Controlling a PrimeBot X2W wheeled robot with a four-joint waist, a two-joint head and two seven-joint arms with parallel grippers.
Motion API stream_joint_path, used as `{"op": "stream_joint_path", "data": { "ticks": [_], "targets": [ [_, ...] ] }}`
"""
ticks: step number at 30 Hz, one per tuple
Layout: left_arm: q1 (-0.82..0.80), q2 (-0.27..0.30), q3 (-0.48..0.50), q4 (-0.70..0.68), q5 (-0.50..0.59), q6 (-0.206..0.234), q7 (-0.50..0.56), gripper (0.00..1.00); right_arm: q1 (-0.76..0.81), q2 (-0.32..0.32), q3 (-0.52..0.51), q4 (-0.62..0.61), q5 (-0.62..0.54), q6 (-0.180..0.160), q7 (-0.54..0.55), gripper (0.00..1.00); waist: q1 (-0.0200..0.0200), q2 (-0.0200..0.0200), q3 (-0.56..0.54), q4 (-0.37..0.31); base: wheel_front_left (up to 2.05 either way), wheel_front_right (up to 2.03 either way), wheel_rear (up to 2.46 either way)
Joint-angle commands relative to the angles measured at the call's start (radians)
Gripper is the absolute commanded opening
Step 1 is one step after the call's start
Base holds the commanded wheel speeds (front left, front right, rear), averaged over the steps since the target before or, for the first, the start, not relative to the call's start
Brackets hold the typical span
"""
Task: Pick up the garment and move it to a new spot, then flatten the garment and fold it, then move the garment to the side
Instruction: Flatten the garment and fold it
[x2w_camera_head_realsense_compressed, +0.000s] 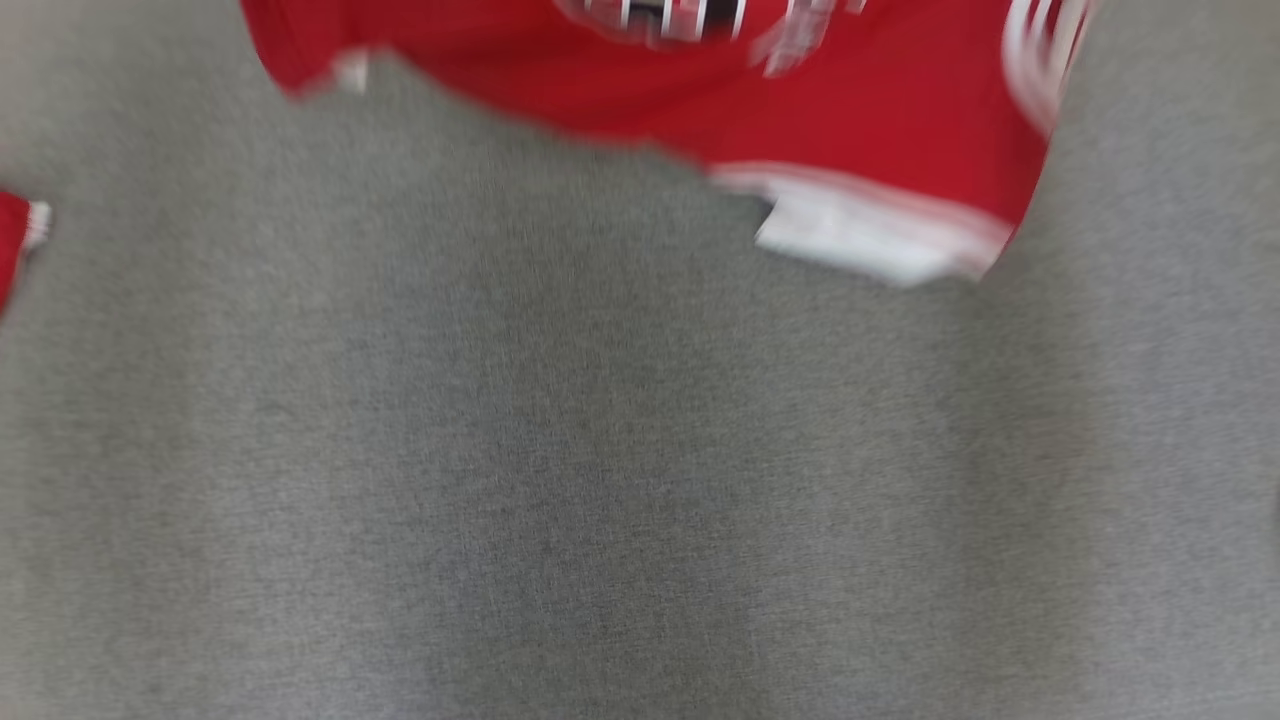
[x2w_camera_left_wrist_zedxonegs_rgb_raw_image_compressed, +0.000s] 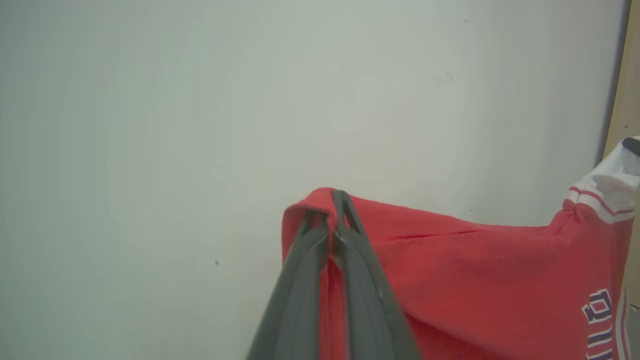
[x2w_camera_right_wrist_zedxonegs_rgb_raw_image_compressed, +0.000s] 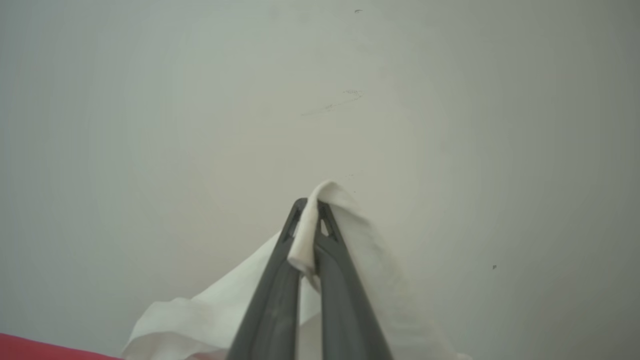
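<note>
Both grippers grip the garment (x2w_camera_head_realsense_compressed: 850, 110), a red top with white trim and striped lettering. In the left wrist view, the left gripper (x2w_camera_left_wrist_zedxonegs_rgb_raw_image_compressed: 327, 207) has its two dark fingers pressed together on a fold of red cloth, which peaks at the fingertips. From there the cloth spreads away to the right of that view, where dark and white lettering (x2w_camera_left_wrist_zedxonegs_rgb_raw_image_compressed: 597, 320) shows near the edge. In the right wrist view, the right gripper (x2w_camera_right_wrist_zedxonegs_rgb_raw_image_compressed: 311, 207) is clamped the same way on a white part of the garment (x2w_camera_right_wrist_zedxonegs_rgb_raw_image_compressed: 200, 315). That part pokes out above the fingertips and drapes down on either side of the fingers, with a sliver of red at the lower left corner. Behind each gripper is a pale plain wall (x2w_camera_left_wrist_zedxonegs_rgb_raw_image_compressed: 200, 125).

The head view is blurred. The garment crosses its far edge, its red body reaching to a white panel (x2w_camera_head_realsense_compressed: 870, 235) on the right. A small red piece with a white edge (x2w_camera_head_realsense_compressed: 12, 245) shows at the far left. A grey cloth-like surface (x2w_camera_head_realsense_compressed: 560, 480) takes up the near part of the view.
</note>
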Motion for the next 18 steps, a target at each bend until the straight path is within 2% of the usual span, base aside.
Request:
{"op": "stream_joint_path", "data": {
  "ticks": [1,9,18],
  "targets": [
    [-0.079,-0.009,-0.003,0.032,-0.015,0.002,0.002,0.00,-0.076,-0.005,-0.011,0.017,-0.026,0.000,0.007,0.00,-0.0003,-0.0003,0.150,0.009,0.00,0.00,0.00],
    [-0.462,-0.038,-0.048,0.243,-0.063,0.002,-0.002,0.00,-0.457,0.000,-0.034,0.175,-0.166,0.000,0.023,0.00,-0.0003,-0.0003,0.208,-0.014,0.00,0.00,0.00],
    [-0.662,-0.064,-0.167,0.398,-0.095,0.002,0.002,0.00,-0.694,-0.007,-0.007,0.395,-0.266,0.000,-0.003,0.00,-0.0003,-0.0003,0.248,-0.027,0.00,0.00,0.00]
  ]
}}
